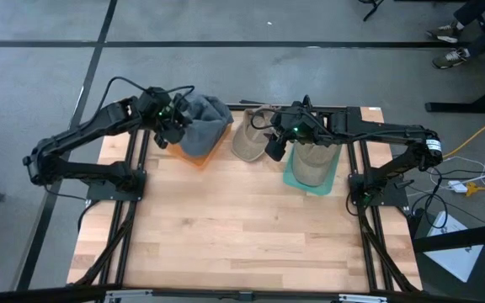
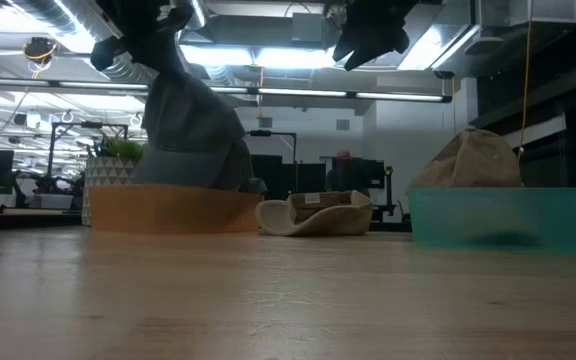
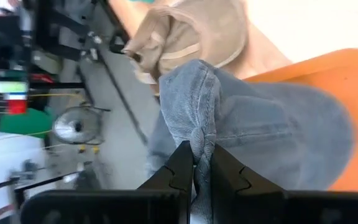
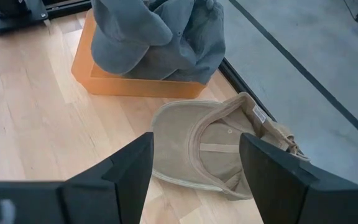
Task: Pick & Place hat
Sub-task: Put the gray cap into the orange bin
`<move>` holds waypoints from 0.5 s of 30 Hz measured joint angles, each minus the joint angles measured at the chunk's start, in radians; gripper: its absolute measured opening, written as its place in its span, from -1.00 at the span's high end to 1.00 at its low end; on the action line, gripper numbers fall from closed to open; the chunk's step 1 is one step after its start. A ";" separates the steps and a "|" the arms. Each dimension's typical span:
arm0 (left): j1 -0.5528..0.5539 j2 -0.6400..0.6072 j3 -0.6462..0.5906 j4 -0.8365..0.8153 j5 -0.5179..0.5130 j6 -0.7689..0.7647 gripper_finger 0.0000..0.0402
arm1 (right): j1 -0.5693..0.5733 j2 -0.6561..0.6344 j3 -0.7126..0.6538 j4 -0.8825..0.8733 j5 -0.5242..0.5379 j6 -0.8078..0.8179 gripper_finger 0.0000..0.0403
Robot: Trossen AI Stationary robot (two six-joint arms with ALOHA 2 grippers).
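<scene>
A grey-blue denim hat (image 1: 202, 126) hangs over an orange tray (image 1: 194, 156) at the table's far left; my left gripper (image 1: 172, 123) is shut on it, also seen in the left wrist view (image 3: 202, 163). A tan cap (image 1: 249, 139) lies upside down on the table between the trays, crown on the wood (image 4: 210, 149). My right gripper (image 1: 274, 149) hovers open above it, fingers (image 4: 194, 168) spread on either side without touching. Another tan hat (image 1: 312, 160) sits in a teal tray (image 1: 310, 181). My left gripper pinches a bunched fold of the denim hat's crown (image 3: 199, 138) between its two fingers, coming from the table's left and above. The hat (image 2: 183, 120) hangs below the fingers, with its lower part resting in the orange tray (image 2: 173, 208).
The table's far edge and the floor lie just behind both trays. Bare wooden tabletop (image 1: 242, 227) stretches toward the near edge. Each arm's base frame stands at a table side (image 1: 108, 181), (image 1: 377, 189). A person's feet (image 1: 453, 46) show far off on the floor.
</scene>
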 joint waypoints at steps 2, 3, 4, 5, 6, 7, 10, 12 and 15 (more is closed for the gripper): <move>0.019 0.012 0.000 -0.028 0.029 -0.006 0.91 | 0.000 0.000 0.000 0.000 0.000 0.000 -0.17; 0.029 0.017 0.000 -0.046 0.038 0.000 0.91 | 0.000 0.000 0.000 0.000 0.000 0.000 -0.17; 0.037 0.023 0.000 -0.058 0.040 0.010 0.91 | 0.000 0.000 0.000 0.000 0.000 0.000 -0.17; 0.044 0.030 0.000 -0.061 0.039 0.020 0.91 | 0.000 0.000 0.000 0.000 0.000 0.000 -0.17; 0.050 0.039 0.000 -0.060 0.039 0.024 0.91 | 0.000 0.000 0.000 0.000 0.000 0.000 -0.17; 0.056 0.046 0.000 -0.057 0.040 0.025 0.91 | 0.000 0.000 0.000 0.000 0.000 0.000 -0.17; 0.071 0.069 0.000 -0.048 0.074 0.024 0.91 | 0.000 0.000 0.000 0.000 0.000 -0.001 -0.17; 0.077 0.095 0.000 -0.048 0.093 0.014 0.91 | 0.000 0.000 0.000 0.000 0.000 0.000 -0.17; 0.087 0.132 0.000 -0.039 0.090 0.010 0.88 | 0.000 0.002 0.000 0.000 0.000 0.001 -0.17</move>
